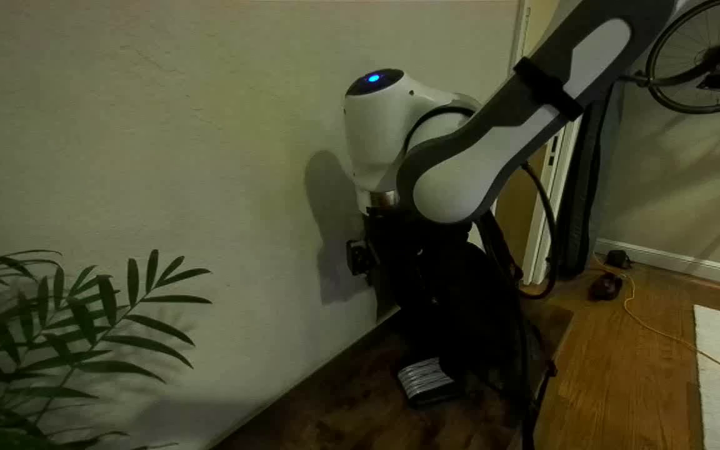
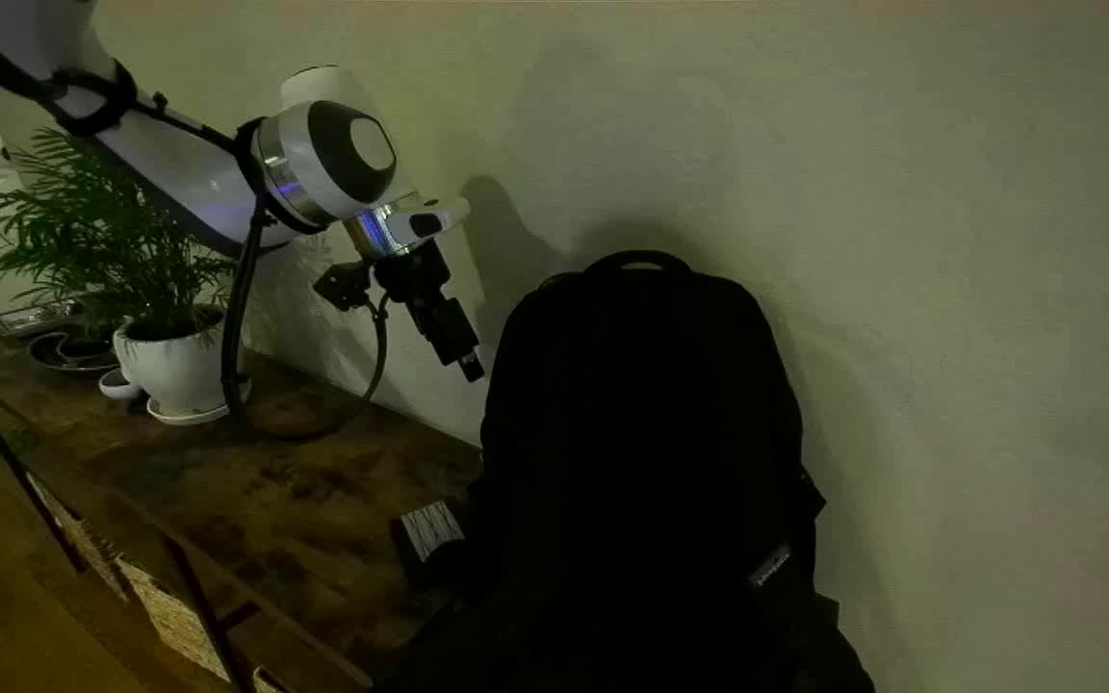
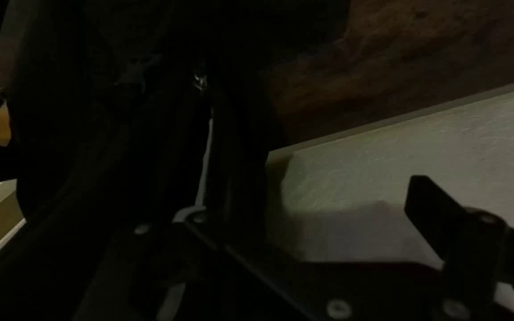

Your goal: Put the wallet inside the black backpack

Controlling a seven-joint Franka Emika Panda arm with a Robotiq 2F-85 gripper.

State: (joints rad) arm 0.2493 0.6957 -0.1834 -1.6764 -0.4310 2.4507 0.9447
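A home (houseplant (image 2: 150, 289), bicycle wheel (image 1: 712, 55))

Light: dim throughout, wrist view darkest. Wall (image 2: 978, 192): soft shadows. Backpack (image 2: 651, 433): near-solid black, detail mostly lost. Arm (image 1: 379, 137): blue glow.

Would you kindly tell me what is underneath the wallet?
In both exterior views, the wallet appears to rest on the brown tabletop, next to the black backpack. Its underside and anything directly beneath it are covered.
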